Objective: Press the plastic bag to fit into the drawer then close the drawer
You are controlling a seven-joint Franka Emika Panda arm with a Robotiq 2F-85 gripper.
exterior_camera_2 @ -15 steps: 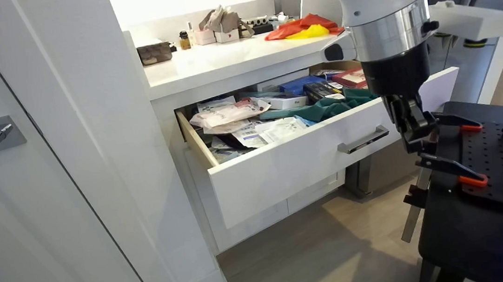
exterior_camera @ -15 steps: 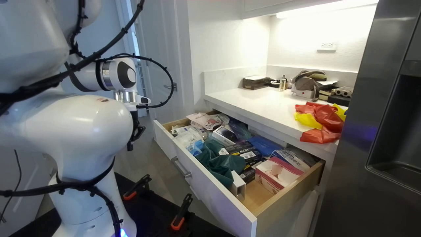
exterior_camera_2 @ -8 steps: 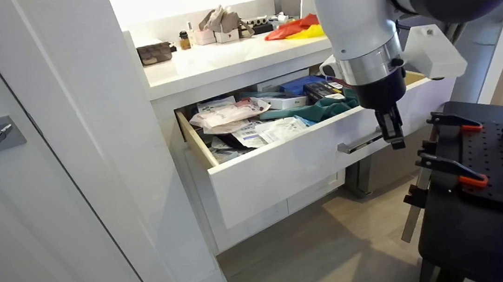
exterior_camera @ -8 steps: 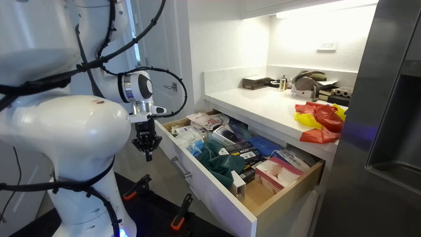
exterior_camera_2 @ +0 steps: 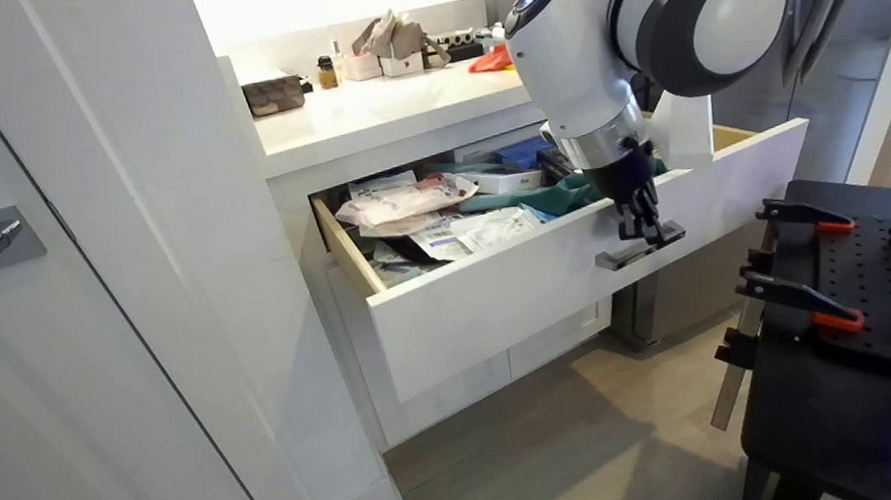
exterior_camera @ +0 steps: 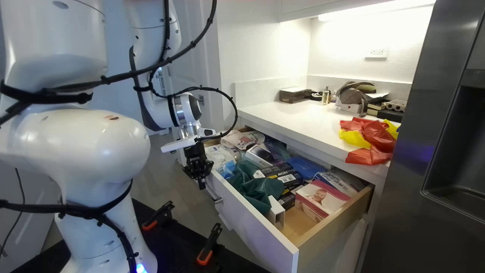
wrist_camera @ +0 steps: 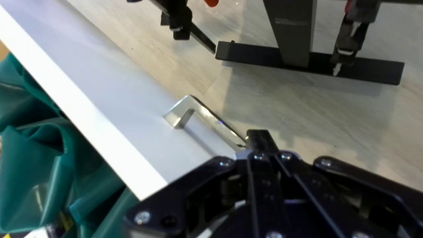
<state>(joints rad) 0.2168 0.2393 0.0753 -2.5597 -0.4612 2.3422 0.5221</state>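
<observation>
White tabletop (exterior_camera: 291,115) lit at upper right in an exterior view, drawer (exterior_camera: 261,235) pulled open below, green plastic bag (exterior_camera: 259,189) bundled inside, fingers (wrist_camera: 261,140) clenched right by the handle (wrist_camera: 218,124)

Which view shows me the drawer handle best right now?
The wrist view: the drawer handle is largest there, though the gripper hides one end. In an exterior view the drawer handle shows both ends but small, partly behind the gripper; in an exterior view only one handle end peeks past the gripper.

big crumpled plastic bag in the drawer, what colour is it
Dark teal-green. The plastic bag shows best in the wrist view.
</observation>
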